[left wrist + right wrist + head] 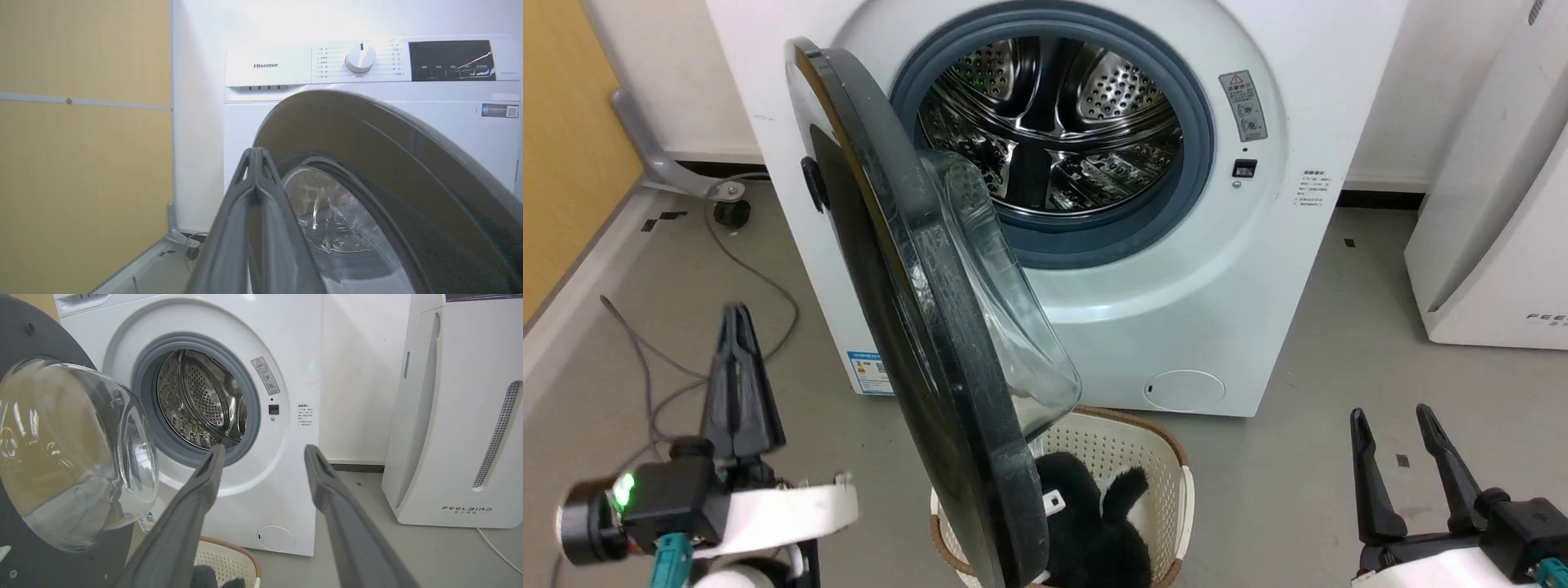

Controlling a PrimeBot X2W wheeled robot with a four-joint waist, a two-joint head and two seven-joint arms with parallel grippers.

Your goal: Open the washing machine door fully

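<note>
Door [907, 310] stands swung out on its left hinge, roughly square to the machine [1217, 310] front, glass bowl facing right. Basket [1168, 457] sits on the floor beneath it. Left gripper [737, 318], left of the door and clear of it: fingers pressed together, empty. Right gripper [1390, 418], lower right: fingers spread, empty.
</note>
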